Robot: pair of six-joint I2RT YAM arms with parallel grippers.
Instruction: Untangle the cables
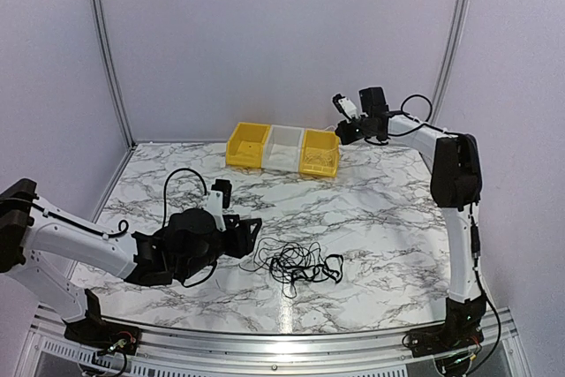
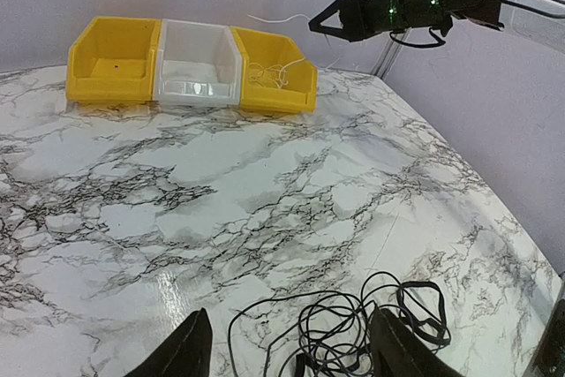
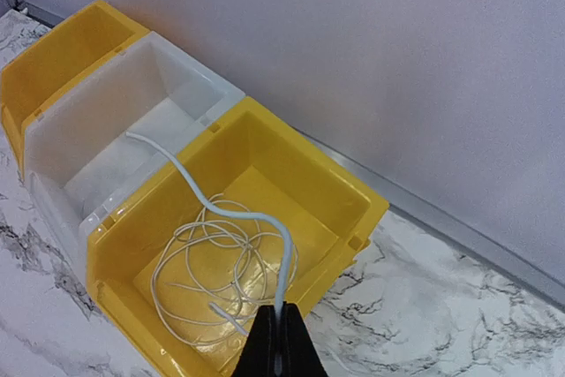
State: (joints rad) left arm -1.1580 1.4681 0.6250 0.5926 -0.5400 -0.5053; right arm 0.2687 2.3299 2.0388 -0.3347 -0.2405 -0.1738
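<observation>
The black cables [image 1: 300, 264] lie in a loose tangle on the marble table, front centre. My left gripper [image 1: 250, 229] is open just left of the tangle. In the left wrist view the cables [image 2: 353, 328] lie between and ahead of my left gripper [image 2: 291, 355], mostly by the right finger. My right gripper [image 1: 341, 136] hangs above the right yellow bin [image 1: 320, 170]. In the right wrist view my right gripper [image 3: 281, 328] is shut on a white cable [image 3: 265, 222]. The cable's coil lies in that bin [image 3: 300, 152], and its free end arcs over the translucent bin.
Three bins stand in a row at the back: a yellow one [image 1: 247, 146], a translucent white one [image 1: 284, 147] and the yellow one with the white coil. The back wall stands close behind them. The table's right edge runs near the right arm.
</observation>
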